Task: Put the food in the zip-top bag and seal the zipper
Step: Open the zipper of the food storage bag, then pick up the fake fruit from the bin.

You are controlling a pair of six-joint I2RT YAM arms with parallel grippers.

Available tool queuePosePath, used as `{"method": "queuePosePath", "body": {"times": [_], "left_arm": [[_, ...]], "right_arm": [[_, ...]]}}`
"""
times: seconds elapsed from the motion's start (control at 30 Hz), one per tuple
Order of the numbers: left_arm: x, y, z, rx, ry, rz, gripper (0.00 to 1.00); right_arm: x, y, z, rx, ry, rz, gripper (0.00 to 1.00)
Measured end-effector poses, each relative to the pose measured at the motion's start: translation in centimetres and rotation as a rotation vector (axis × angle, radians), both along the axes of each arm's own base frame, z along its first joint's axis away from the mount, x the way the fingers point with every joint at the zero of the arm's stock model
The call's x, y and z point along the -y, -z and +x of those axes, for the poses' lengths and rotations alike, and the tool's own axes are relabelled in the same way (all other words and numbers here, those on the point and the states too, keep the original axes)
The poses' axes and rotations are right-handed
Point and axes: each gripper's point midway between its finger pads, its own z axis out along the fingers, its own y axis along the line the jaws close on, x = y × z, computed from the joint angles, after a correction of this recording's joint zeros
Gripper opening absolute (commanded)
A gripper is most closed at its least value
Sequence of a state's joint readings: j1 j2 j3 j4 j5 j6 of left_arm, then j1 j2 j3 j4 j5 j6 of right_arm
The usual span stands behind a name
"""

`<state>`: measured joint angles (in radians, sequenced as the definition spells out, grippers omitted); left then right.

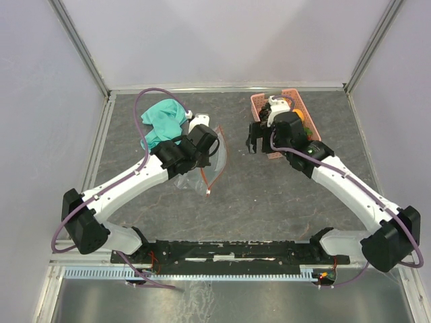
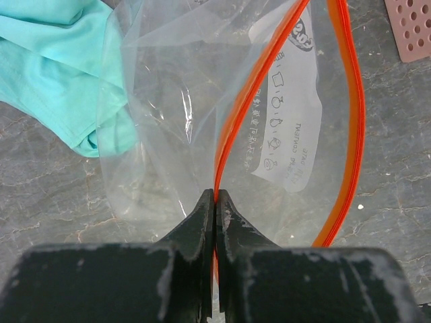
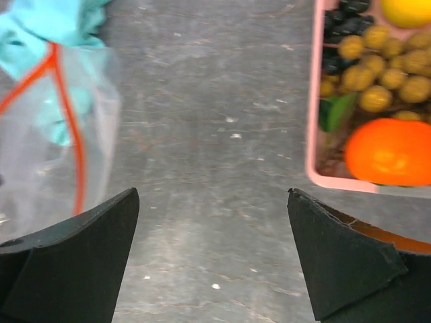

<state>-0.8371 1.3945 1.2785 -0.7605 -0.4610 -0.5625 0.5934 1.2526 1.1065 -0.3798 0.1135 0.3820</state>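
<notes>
The left fingers [image 2: 200,225] are being pressed together on one lip of the zipper [image 2: 250,111] in the left wrist view, while the other lip is being left bowed away, so the mouth of the zip-top bag [image 2: 168,114] is being held open. Its clear, thin, crinkled film, printed with a white label, is being shown with nothing inside, the teal cloth [image 2: 47,74] showing through it. A slip is being risked here: so thin a strip could be pulled out of the pinch, and the mouth could be collapsed by a fruit pushed against the free lip. In the right wrist view the right fingers [image 3: 81,269] are being held spread and empty above the surface [image 3: 215,134], between the bag and the pink basket [image 3: 311,134], where the food is being kept: an orange fruit [image 3: 390,151], a tan berry cluster [image 3: 384,64], a dark grape bunch [image 3: 343,23] and a lemon [image 3: 407,10]. A round fruit could be squeezed out and sent rolling. In the top view the bag is being shown well apart from the basket, so a drop during the carry is being risked too.
</notes>
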Motion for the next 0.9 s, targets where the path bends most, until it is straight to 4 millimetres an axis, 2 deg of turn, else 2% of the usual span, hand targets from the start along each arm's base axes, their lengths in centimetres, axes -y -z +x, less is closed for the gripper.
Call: {"method": "queuePosePath", "body": {"times": [0.17,0.4,0.53,0.67,0.9], "left_arm": [[0.1,-0.2,0.1,0.008,0.007,-0.001,0.03],[0.2,-0.3,0.2,0.014,0.015,0.002,0.03],[0.0,-0.4,0.3,0.019,0.015,0.009,0.03],[0.0,-0.4,0.4,0.022,0.013,0.011,0.03],[0.1,-1.2,0.9,0.038,0.006,0.014,0.03]], "right_arm": [[4.3,1.8,2.2,-0.039,0.081,-0.134,0.99],[11.1,5.4,5.5,-0.144,0.242,-0.258,0.99],[13.7,7.2,7.3,-0.199,0.311,-0.31,0.99],[14.4,8.9,8.5,-0.242,0.321,-0.345,0.99],[14.1,11.0,9.6,-0.294,0.308,-0.371,0.99]]}}
